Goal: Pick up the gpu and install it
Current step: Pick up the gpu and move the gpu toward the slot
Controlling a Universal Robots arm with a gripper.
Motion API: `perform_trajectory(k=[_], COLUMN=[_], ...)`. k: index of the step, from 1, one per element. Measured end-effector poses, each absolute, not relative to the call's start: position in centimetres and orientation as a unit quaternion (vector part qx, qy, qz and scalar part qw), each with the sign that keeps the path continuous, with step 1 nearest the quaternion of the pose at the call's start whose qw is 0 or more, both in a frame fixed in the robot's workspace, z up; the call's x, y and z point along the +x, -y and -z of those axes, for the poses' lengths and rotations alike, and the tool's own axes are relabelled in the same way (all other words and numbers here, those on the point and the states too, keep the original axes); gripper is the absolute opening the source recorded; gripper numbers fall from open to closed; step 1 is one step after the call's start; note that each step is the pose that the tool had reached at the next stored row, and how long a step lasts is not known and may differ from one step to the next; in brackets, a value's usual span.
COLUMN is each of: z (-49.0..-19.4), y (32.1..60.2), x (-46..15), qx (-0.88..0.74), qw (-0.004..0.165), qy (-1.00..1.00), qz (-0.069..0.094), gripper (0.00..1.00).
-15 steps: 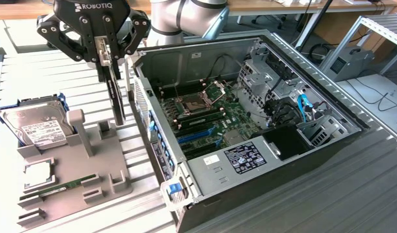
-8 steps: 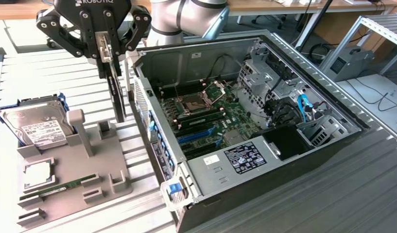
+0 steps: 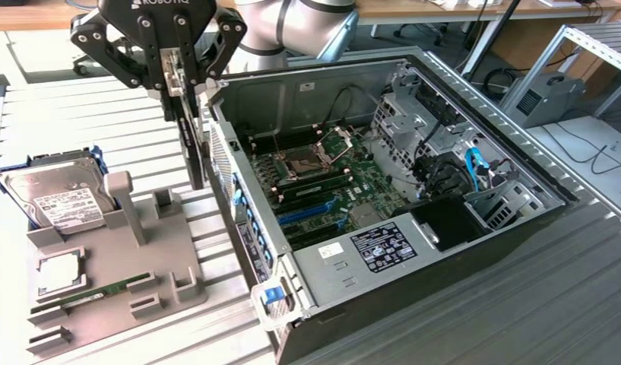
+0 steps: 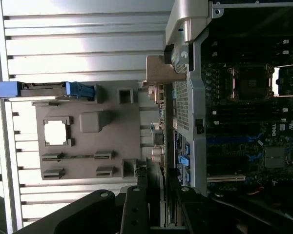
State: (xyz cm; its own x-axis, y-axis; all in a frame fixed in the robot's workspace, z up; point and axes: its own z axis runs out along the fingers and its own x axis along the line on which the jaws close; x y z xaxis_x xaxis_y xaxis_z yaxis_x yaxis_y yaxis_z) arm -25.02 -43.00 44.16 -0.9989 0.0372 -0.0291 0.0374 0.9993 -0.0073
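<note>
My gripper (image 3: 185, 82) is shut on the gpu (image 3: 194, 152), a thin black card that hangs upright below the fingers. It hovers above the slatted table, just outside the open computer case (image 3: 280, 99) on the exterior view's left, between the case's perforated rear wall and the grey fixture (image 3: 118, 251). In the wrist view the gpu (image 4: 155, 170) runs edge-on out from the gripper (image 4: 156, 191), with its metal bracket (image 4: 161, 72) at the far end beside the case wall. The motherboard's blue slots (image 3: 310, 213) lie open inside the case.
The grey fixture holds a silver hard drive (image 3: 57, 194) in a blue caddy, a square processor (image 3: 61, 270) and a green memory stick (image 3: 97, 293). Upright posts (image 3: 122, 201) rise from the fixture close to the card. Drive cages and cables (image 3: 462, 175) crowd the case's far side.
</note>
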Motion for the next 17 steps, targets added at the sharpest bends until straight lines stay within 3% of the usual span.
perform_trajectory(k=[17], z=[-44.2], y=[43.0], x=[-22.8], qx=[0.019], qw=[0.014], qy=[-1.000], qz=[0.004], gripper=[0.27])
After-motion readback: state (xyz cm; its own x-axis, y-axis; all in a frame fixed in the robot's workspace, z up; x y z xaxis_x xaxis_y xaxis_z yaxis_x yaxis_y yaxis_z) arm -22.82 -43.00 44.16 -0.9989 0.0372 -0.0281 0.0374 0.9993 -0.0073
